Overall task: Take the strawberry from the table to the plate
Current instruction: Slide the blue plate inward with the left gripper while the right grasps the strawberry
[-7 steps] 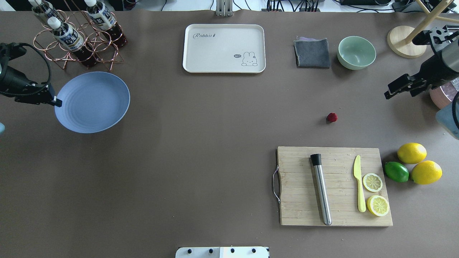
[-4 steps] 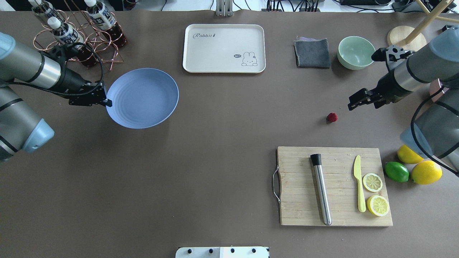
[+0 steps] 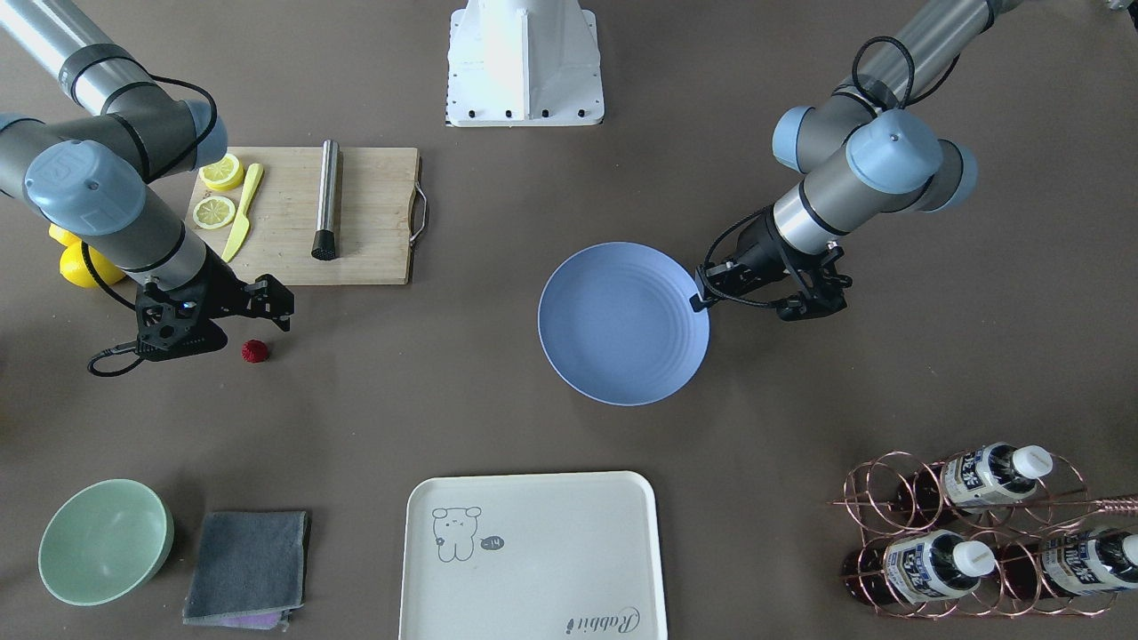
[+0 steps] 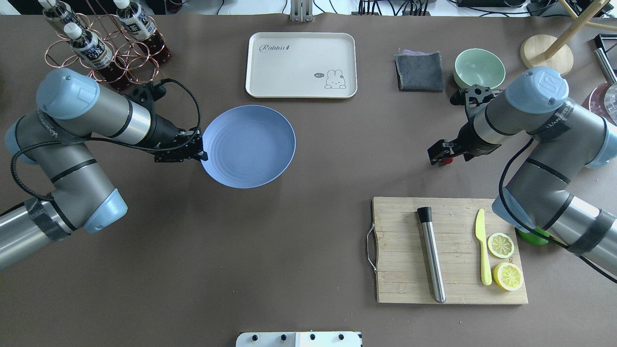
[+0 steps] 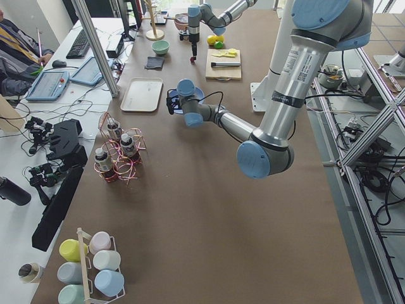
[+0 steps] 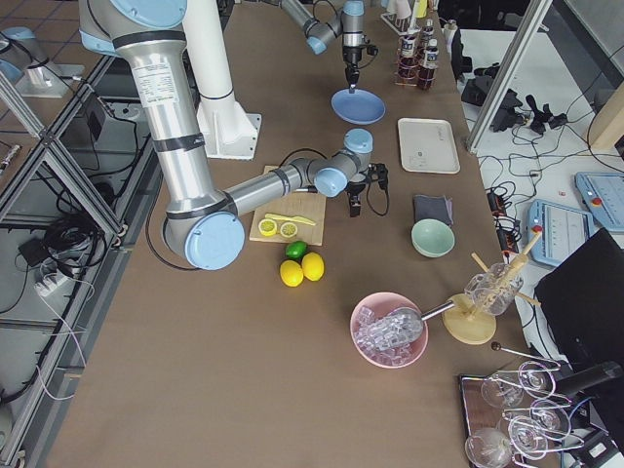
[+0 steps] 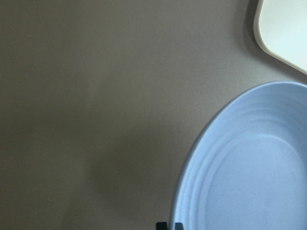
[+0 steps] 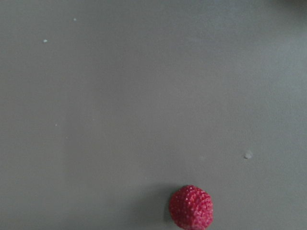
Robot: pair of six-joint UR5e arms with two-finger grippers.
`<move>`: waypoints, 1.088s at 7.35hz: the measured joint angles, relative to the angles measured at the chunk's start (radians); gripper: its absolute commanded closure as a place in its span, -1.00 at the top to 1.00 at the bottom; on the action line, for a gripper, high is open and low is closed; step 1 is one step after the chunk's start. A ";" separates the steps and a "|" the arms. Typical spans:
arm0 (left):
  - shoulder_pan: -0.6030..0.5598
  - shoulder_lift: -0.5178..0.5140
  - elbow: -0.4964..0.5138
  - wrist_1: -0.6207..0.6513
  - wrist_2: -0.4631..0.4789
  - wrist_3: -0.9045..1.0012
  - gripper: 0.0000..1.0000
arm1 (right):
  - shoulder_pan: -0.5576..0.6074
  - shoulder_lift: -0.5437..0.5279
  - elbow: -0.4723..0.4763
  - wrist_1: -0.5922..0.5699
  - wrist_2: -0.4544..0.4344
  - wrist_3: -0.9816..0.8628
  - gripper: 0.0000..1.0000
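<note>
The strawberry [image 3: 255, 351] lies on the brown table [image 4: 337, 159], a small dark red berry; it also shows low in the right wrist view [image 8: 191, 207]. My right gripper [image 4: 437, 155] hovers right over it, open, nothing between its fingers, and covers most of the berry [image 4: 449, 160] from overhead. My left gripper [image 4: 196, 154] is shut on the near-left rim of the light blue plate [image 4: 248, 146], which it holds left of the table's centre. The plate [image 3: 622, 324] is empty, and its ringed inside shows at the lower right of the left wrist view [image 7: 254, 172].
A wooden cutting board [image 4: 405, 284] with a steel muddler, a yellow knife and lemon slices lies near the right arm. A mint bowl [image 4: 479, 70], a grey cloth [image 4: 419, 72], a cream tray [image 4: 301, 65] and a copper bottle rack [image 4: 103, 48] line the far edge.
My left arm has carried the plate rightward toward the table's centre. My right gripper has moved left from the table's right edge to just above the strawberry.
</note>
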 measured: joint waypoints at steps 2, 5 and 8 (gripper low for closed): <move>0.023 -0.013 -0.012 0.006 0.029 -0.031 -1.00 | -0.009 0.025 -0.064 0.035 -0.011 -0.003 0.53; 0.077 -0.016 -0.069 0.061 0.078 -0.055 -0.74 | 0.001 0.038 -0.079 0.053 -0.014 -0.007 -1.00; 0.173 -0.007 -0.092 0.077 0.189 -0.058 0.55 | 0.007 0.032 -0.057 0.051 -0.014 -0.008 -1.00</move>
